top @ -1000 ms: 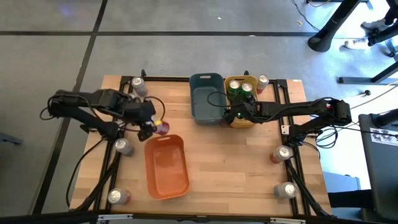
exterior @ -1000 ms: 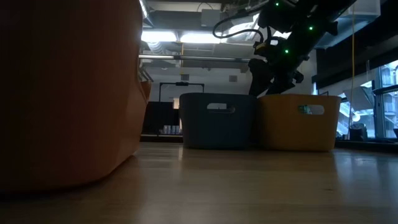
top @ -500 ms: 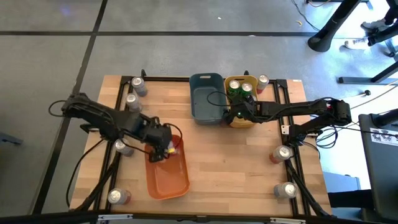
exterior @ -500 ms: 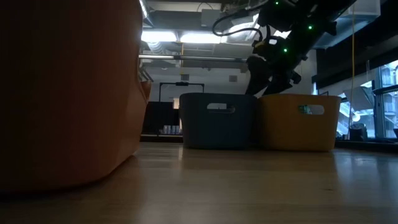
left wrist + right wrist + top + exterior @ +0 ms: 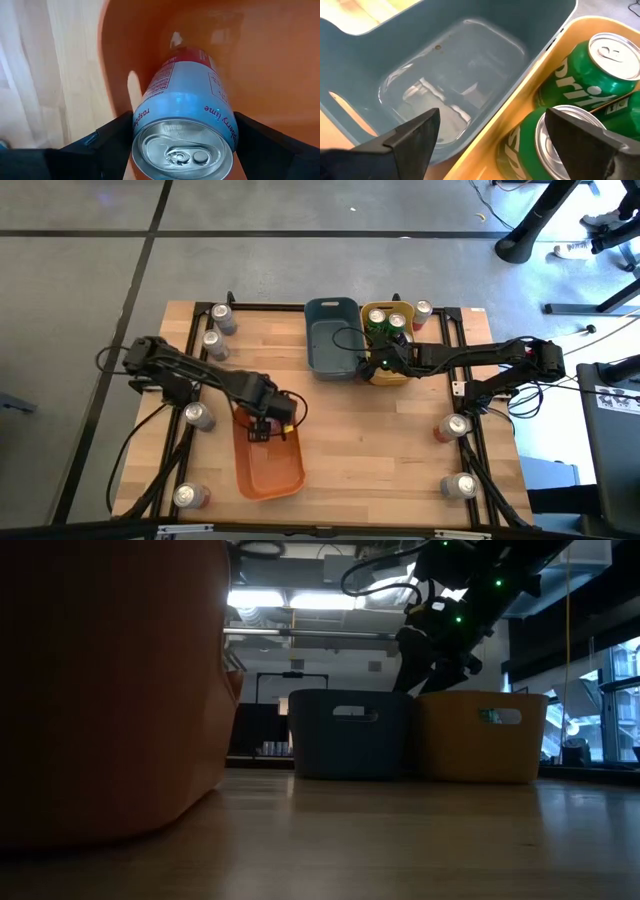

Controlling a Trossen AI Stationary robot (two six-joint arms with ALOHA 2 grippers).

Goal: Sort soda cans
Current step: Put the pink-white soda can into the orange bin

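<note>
Wooden counter (image 5: pixel 370 440) fills mid frame. Loose cans w/ silver tops stand along its left edge, e.g. one at (image 5: pixel 198 416), more at lower right (image 5: pixel 459 486). Left hand (image 5: pixel 262 427), centre-left, sits over the orange bin (image 5: pixel 270 465), pinching a red-and-blue can (image 5: pixel 189 107) inside the bin's far end. Blue bin (image 5: pixel 330 340) & yellow bin (image 5: pixel 392 372) touch side by side at upper centre; green cans (image 5: pixel 587 70) in the yellow one. Right hand (image 5: pixel 372 364) hovers at their shared rim, fingers spread, holding nothing.
</note>
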